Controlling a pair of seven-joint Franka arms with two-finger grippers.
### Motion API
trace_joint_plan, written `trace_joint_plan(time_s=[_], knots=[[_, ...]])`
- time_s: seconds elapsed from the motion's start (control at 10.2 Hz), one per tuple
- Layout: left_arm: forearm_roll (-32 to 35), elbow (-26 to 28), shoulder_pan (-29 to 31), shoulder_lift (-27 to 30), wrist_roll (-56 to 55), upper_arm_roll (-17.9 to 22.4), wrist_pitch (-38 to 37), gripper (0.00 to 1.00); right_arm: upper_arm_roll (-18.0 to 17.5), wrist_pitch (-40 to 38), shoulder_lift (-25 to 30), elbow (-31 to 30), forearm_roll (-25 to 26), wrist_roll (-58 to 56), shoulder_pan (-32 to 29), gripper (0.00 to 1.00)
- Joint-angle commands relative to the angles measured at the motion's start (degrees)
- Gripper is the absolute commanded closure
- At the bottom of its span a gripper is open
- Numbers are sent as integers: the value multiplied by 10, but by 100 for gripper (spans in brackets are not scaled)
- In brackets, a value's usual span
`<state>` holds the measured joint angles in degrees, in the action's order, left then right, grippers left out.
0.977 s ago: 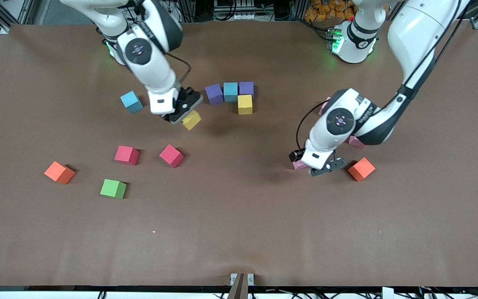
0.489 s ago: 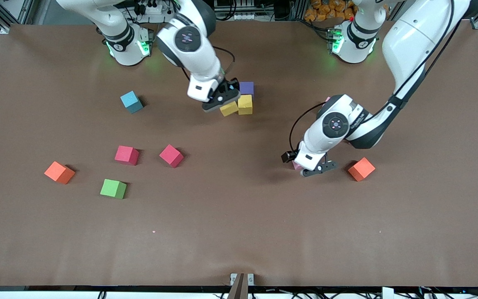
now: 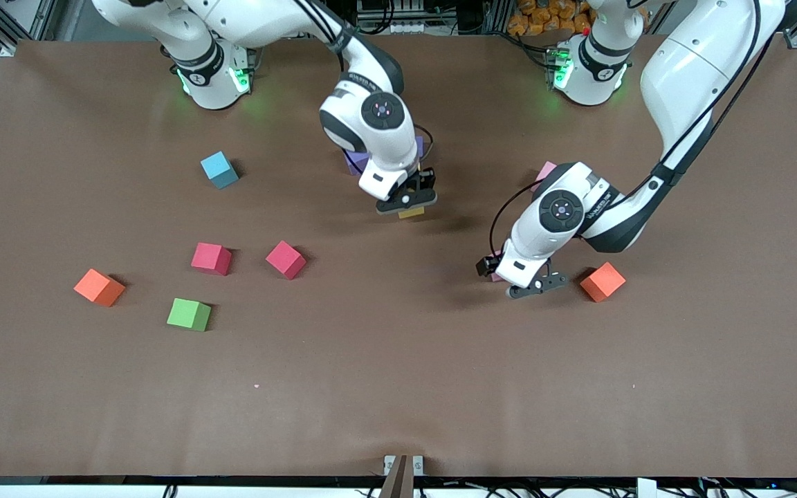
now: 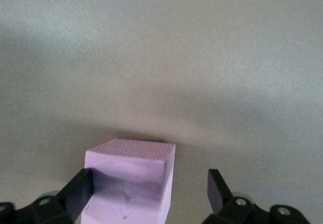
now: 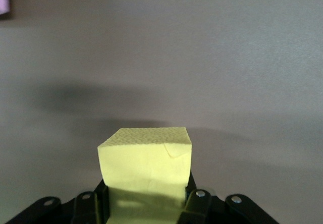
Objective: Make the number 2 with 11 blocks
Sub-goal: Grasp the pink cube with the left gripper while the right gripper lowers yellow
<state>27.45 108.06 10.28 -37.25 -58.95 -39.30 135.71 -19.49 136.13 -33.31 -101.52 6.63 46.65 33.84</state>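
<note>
Yellow block clamped in right claw, just in front of the started digit's yellow block; next, lowering squarely beside its neighbours. Left claw spread apart around a pink block on the tabletop; closing due.

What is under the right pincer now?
The right pincer is shut on a yellow block, over the table. Whether the block rests on the surface cannot be told. The arm covers the blocks placed earlier, except two purple blocks.

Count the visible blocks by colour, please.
Blue block: 1
Purple blocks: 2
Yellow block: 1, held in the right gripper
Red blocks: 2
Orange blocks: 2
Green block: 1
Pale pink blocks: 2, one inside the open left gripper
Total: 11 in view; the arms may hide more.
</note>
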Motion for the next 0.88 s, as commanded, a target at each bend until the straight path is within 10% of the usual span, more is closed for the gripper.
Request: trace_joint_plan(time_s=[0.0, 0.78], knots=[[16, 7, 1, 20, -15, 1, -19, 0, 0, -7, -5, 7, 8, 35, 2, 69], [16, 12, -12, -7, -55, 1, -19, 0, 23, 34, 6, -45, 71, 147, 48, 69]])
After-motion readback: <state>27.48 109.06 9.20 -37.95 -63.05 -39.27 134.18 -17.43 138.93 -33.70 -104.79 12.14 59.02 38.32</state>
